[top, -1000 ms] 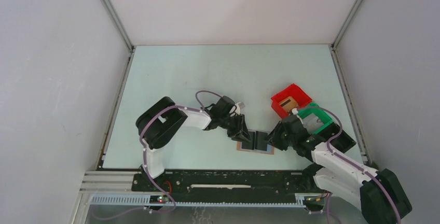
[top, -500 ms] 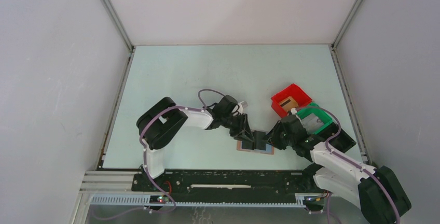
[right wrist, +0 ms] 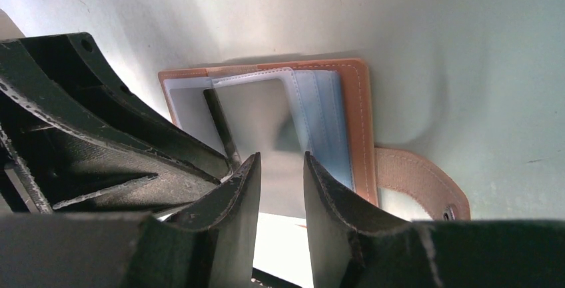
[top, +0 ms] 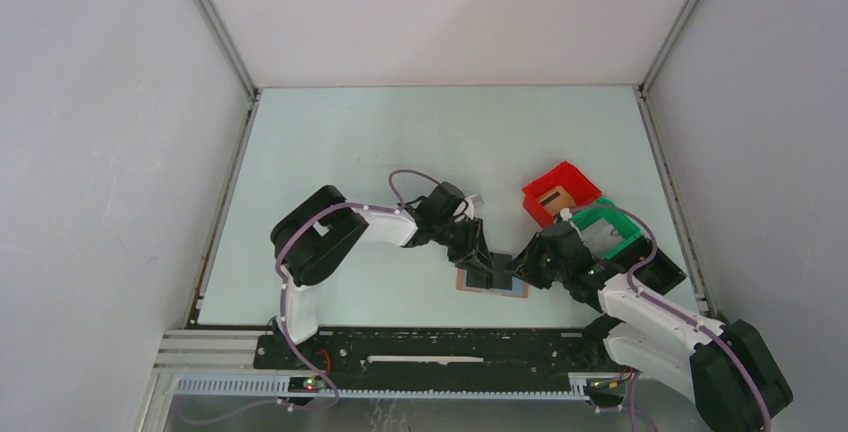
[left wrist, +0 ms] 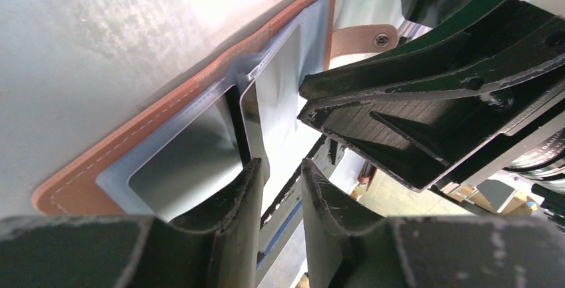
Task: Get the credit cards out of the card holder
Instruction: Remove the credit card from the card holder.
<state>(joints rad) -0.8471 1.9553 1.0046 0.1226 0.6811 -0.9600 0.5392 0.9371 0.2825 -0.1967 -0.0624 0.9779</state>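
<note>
The tan-brown card holder (top: 465,282) lies open and flat near the table's front edge. Its blue-grey inner panels show in the left wrist view (left wrist: 166,161) and the right wrist view (right wrist: 326,115), with the side tab (right wrist: 420,185) sticking out. A grey card (right wrist: 256,118) sits in a clear pocket. My left gripper (top: 487,266) presses down on the left panel, with its jaws a narrow gap apart and nothing between them (left wrist: 280,168). My right gripper (top: 516,270) stands over the right panel, also with a narrow empty gap (right wrist: 280,161). The two grippers nearly touch.
A red bin (top: 560,192) holding a tan item and a green bin (top: 610,227) stand just behind my right arm. The table's front edge and black rail (top: 430,337) run close below the card holder. Grey walls enclose the table.
My left gripper has slid right and slightly down onto the card holder, closer to the right gripper. The right gripper has barely moved.
</note>
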